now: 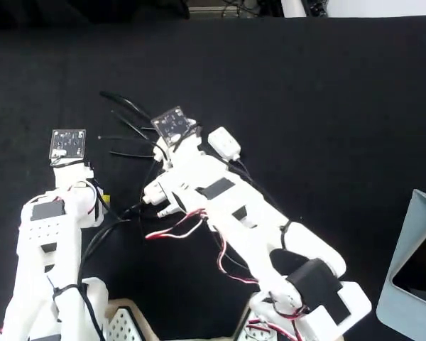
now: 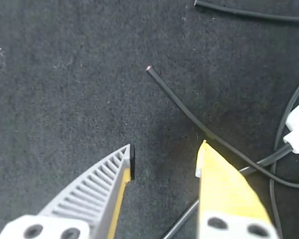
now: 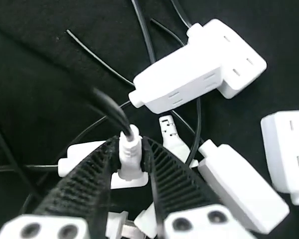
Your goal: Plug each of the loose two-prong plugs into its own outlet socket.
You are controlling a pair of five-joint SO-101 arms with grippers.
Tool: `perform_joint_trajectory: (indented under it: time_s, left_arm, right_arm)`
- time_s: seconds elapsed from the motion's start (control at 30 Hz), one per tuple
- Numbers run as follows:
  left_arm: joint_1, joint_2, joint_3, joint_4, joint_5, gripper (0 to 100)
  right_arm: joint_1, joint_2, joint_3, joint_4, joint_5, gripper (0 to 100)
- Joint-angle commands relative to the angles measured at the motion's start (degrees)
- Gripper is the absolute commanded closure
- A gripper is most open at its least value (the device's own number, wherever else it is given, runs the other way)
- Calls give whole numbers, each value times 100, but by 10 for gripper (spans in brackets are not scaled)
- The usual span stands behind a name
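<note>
Black table (image 1: 326,106). I've got R arm (image 1: 241,220) stretched diagonally twd table centre, wrist over the cable tangle. L arm (image 1: 50,241) sits at left, pointing down at cloth. From high cam both grippers are mostly hidden by the white arm housings. White outlet block (image 3: 189,79) lies near R gripper (image 3: 129,144), which is clenched on a white plug (image 3: 129,162), black cord on top, prongs hidden. L gripper (image 2: 164,159) is spread apart; thin wire (image 2: 179,104) ends just ahead.
</note>
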Motion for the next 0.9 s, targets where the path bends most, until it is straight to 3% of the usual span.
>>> perform_joint_trajectory:
  time_s: [0.0, 0.57, 0.87]
  left_arm:
    - [-31, 0, 4, -88, 53, 780]
    - [22, -44, -75, -105, 62, 777]
    - [787, -44, -769, -404, 229, 776]
  right_arm:
    - [18, 40, 251, -132, 193, 987]
    - [18, -470, 268, -237, -123, 987]
    - [18, -1938, 971, -237, -132, 987]
